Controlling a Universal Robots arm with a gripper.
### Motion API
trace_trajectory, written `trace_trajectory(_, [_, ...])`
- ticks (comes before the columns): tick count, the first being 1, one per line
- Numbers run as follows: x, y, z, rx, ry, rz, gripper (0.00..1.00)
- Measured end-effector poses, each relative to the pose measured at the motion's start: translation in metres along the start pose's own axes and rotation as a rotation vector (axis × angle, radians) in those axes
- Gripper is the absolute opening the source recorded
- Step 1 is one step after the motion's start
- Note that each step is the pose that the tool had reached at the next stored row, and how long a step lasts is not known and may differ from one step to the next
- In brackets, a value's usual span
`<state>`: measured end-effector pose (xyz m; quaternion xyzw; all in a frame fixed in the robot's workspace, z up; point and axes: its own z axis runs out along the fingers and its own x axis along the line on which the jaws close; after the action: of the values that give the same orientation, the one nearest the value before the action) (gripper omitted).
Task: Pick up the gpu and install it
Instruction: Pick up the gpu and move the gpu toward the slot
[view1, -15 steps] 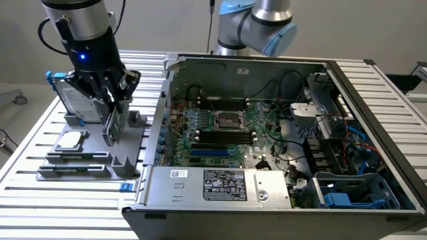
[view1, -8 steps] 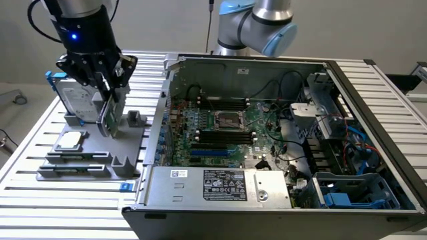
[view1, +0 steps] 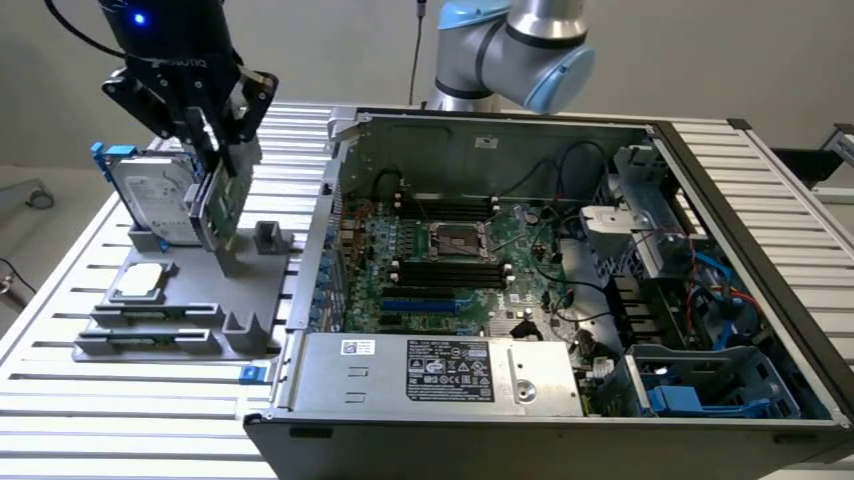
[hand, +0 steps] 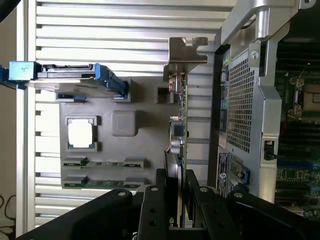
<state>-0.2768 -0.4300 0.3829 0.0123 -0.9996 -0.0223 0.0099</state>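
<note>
Tool (view1: 214, 150) clamped on the gpu (view1: 222, 208), card upright on edge over the grey tray (view1: 200, 285), right beside the hard drive (view1: 154, 195), towards the counter (view1: 134, 400) edge at the exterior view's left, apart from the open computer case (view1: 534, 135)

A grey parts holder (view1: 200, 285) and an open computer case (view1: 534, 450) are set side by side on a slatted metal table (view1: 747, 170)

End of gpu (hand: 178, 117) behind claw (hand: 180, 176)
</note>
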Motion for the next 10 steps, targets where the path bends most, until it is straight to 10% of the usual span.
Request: trace_trajectory(10, [-0.038, -0.0007, -0.0299, 0.0001, 0.0119, 0.000, 0.26])
